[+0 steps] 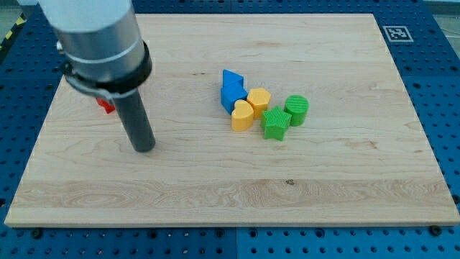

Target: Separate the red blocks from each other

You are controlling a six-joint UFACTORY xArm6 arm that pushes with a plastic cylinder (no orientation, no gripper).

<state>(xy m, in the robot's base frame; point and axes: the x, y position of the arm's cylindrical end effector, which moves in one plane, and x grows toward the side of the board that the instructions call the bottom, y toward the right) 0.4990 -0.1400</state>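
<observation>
A: Red blocks — only one small patch of red plastic shows, at the view's left, peeking out from behind the arm's grey cylindrical housing. Its shape can't be made out, and whether it is one block or two is impossible to say.

B: And my tip?

A: My tip is the lower end of the straight dark rod, which stands nearly upright on the pale wooden board. It sits just below and to the right of that red patch, close but apparently not touching. It is a bare rod, holding nothing.

B: The other blocks?

A: Well apart, near the board's centre, in one tight cluster: two blue blocks, one wedge-like, at the cluster's left; a yellow heart-shaped block and a yellow hexagonal block beside them; a green star-like block and a green cylinder on the right
</observation>
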